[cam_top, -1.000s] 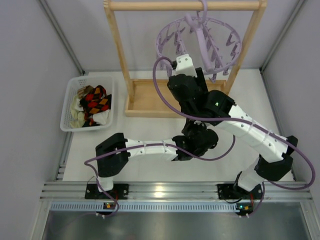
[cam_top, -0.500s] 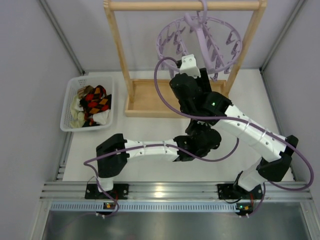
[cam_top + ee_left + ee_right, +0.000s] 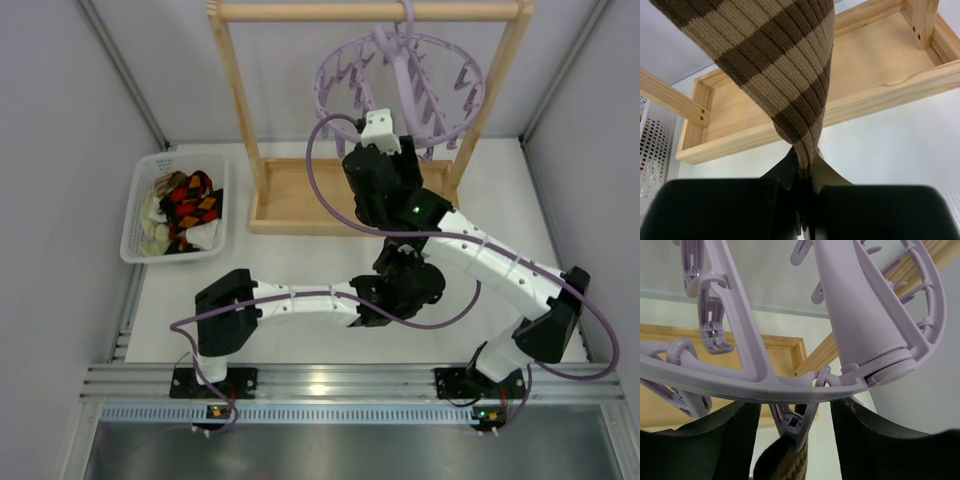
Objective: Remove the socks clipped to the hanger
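The lavender hanger [image 3: 400, 75] hangs from the wooden rack's top bar. One brown and tan striped sock [image 3: 785, 75] hangs from a clip [image 3: 801, 427] under the ring [image 3: 760, 382]; its top edge shows in the right wrist view [image 3: 785, 465]. My left gripper [image 3: 805, 172] is shut on the sock's lower end, and the sock runs taut upward from it. My right gripper [image 3: 795, 435] is open, its fingers [image 3: 715, 440] on either side of that clip, not touching it. In the top view the right gripper [image 3: 378, 130] sits just below the ring, hiding the sock.
The light wooden rack [image 3: 232, 110] stands at the back with its base tray [image 3: 295, 195] on the table, also in the left wrist view [image 3: 875, 65]. A white basket [image 3: 133, 215] at the left holds argyle and white socks [image 3: 190, 205].
My right wrist has moved slightly right and settled under the hanger ring. The left arm has shifted a little to the right, still holding the sock.
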